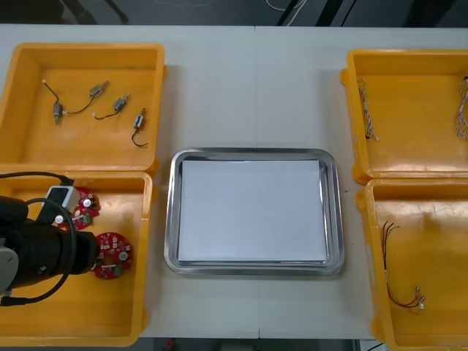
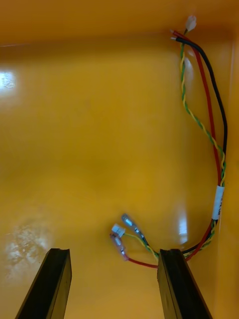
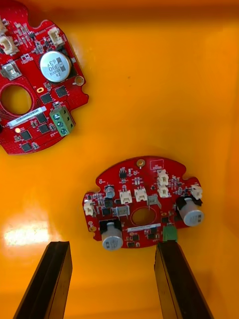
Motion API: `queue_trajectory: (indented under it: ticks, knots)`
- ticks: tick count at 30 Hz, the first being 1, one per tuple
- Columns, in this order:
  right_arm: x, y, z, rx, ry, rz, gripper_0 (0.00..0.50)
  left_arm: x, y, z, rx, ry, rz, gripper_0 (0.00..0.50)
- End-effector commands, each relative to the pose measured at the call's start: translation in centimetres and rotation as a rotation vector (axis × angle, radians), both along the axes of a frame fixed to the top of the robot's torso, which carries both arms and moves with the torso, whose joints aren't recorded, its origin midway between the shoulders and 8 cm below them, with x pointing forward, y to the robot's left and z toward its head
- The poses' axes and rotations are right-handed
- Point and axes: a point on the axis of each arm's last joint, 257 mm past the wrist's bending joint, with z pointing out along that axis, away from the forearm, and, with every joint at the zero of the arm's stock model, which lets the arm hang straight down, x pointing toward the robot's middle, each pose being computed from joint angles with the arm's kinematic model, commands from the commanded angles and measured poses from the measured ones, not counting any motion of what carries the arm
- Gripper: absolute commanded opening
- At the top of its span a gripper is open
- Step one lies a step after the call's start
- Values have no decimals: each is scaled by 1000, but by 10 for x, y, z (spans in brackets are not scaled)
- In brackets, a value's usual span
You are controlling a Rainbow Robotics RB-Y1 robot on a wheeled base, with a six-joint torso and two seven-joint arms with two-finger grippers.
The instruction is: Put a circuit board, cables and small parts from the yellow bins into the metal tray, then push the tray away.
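My left gripper hangs open in the near left yellow bin, just short of a round red circuit board that lies flat beyond its fingertips. A second board lies farther off. In the front view the left arm covers part of the boards. My right gripper stands open over an orange bin floor. The connector end of a red and yellow cable lies by one finger. The metal tray, white inside, sits between the bins with nothing in it.
The far left bin holds small metal parts with black cables. Twisted blue and white cables lie in the far right bin. The near right bin holds the red and yellow cable.
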Motion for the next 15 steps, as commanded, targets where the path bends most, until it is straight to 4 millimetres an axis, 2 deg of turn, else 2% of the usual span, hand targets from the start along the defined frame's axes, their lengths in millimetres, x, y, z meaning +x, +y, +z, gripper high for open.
queue_trajectory:
  ticks: [1,8,15]
  knots:
    - [6,-16,2,-50,2,22,500,-6,-3,-21,-26,17,26,489]
    - [15,-22,-6,-47,-14,19,500,-9,-1,-32,-30,19,33,488]
    - [19,-17,-16,-29,-19,20,500,-12,-2,-50,-37,4,24,489]
